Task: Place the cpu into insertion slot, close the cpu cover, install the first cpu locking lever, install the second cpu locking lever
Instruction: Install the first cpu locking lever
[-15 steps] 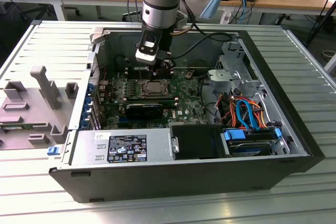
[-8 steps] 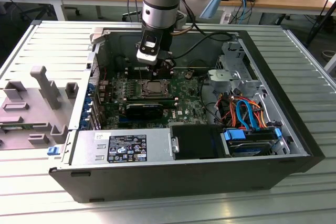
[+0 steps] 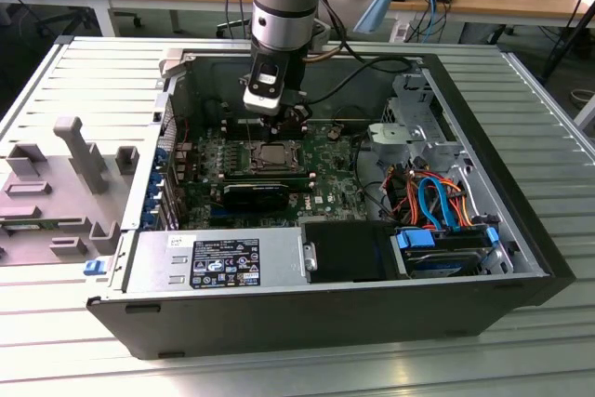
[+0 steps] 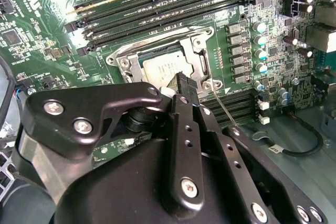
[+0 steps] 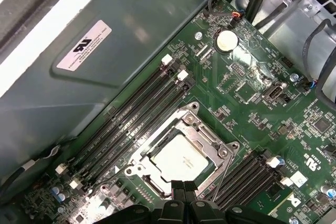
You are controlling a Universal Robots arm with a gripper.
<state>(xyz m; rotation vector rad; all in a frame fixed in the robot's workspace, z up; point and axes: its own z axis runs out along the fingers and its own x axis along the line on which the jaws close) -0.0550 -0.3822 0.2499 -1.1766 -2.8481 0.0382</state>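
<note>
Exterior view: the arm drops straight down into the open computer case [image 3: 279,309], with the gripper [image 3: 282,129] just over the insertion slot [image 3: 260,160], where the cpu [image 3: 277,152] sits. The vertical approach is probably forced by the case walls boxing the board in. A black card [image 3: 253,194] lies just near of the slot and a cable bundle [image 3: 428,197] is on the exterior view's right. Second wrist view: the gripper [image 4: 181,83] has its jaws clenched on nothing, tip close over the cpu [image 4: 159,70] edge, likely set for pushing rather than grasping. The cpu cover [image 4: 202,62] lies flat around the chip and looks closed. A thin locking lever [image 4: 224,108] juts out beside the socket and seems unlatched. First wrist view: the gripper [image 5: 184,188] is beside the cpu [image 5: 180,159] and cover [image 5: 207,136], with the lever [image 5: 227,169] close by. Memory slots [image 5: 131,121] crowd the socket, so sideways room is tight and the free room is upward.
</note>
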